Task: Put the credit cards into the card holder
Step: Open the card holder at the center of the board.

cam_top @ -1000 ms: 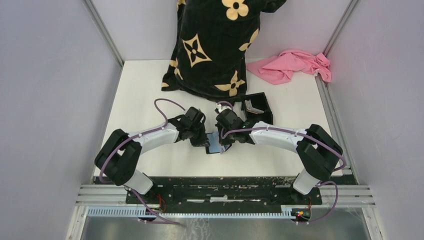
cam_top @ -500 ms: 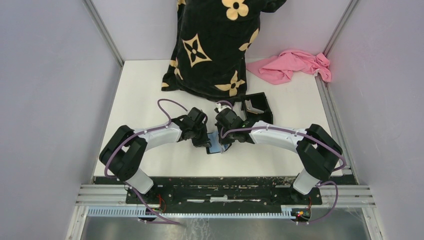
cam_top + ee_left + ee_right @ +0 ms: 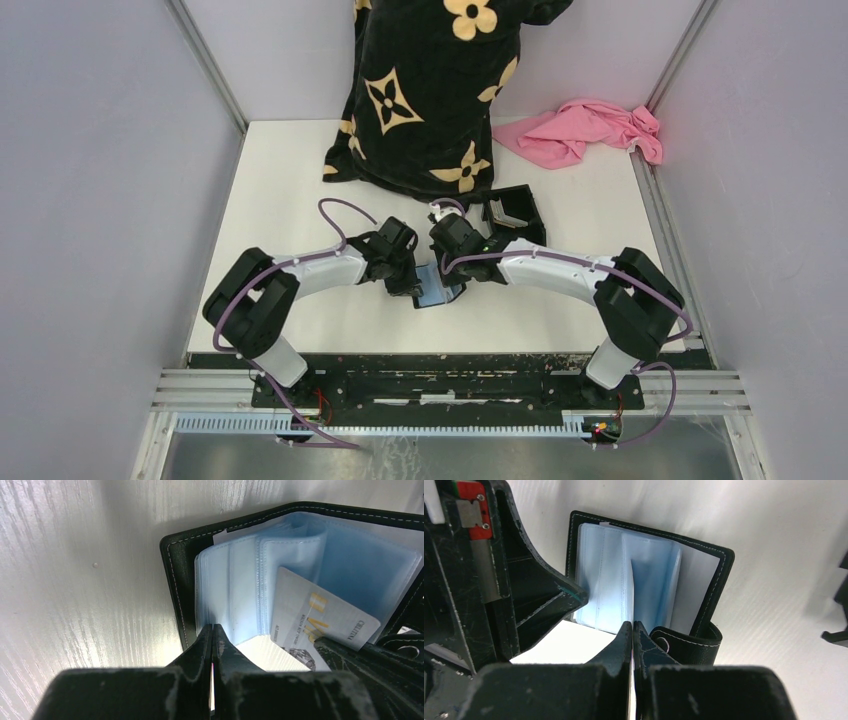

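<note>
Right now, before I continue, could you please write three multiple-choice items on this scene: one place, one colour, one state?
1. Where is the pink cloth? A) near left corner B) far right corner C) middle front
2. What colour are the card holder's inner sleeves? A) red B) light blue C) green
3. How is the card holder? A) open B) folded shut C) torn apart
Answers: 1 B, it lies at the back on the right side. 2 B, both wrist views show it. 3 A, its sleeves are exposed.
</note>
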Robot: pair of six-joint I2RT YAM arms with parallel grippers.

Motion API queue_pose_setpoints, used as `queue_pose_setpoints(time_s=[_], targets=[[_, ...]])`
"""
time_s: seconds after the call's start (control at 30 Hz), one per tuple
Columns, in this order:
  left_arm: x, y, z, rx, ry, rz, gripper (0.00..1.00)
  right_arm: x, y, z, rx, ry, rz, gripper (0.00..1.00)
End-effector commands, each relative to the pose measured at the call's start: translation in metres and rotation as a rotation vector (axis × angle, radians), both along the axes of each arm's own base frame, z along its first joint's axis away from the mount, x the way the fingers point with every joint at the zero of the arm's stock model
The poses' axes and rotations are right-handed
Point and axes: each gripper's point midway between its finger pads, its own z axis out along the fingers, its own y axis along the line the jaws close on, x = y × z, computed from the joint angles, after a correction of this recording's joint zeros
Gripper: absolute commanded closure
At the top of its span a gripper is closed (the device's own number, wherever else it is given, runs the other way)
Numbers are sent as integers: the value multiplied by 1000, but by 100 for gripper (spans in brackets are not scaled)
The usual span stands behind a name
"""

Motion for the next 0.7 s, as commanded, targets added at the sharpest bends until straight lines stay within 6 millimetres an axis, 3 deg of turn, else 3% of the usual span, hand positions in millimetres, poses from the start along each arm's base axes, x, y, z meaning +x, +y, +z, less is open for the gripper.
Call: queue_pose_setpoints(time_s=[0.0,0.33,0.67], targets=[[0,16,-17,111,5,-6,97,19,-5,12,-69,-89,-1,99],[-1,17,-22,135,18,-12,97,29,-27,4,-211,-140,-5,99],[-3,21,-26,156,30,-8,97,38,-43,18,-273,-195,-46,99]])
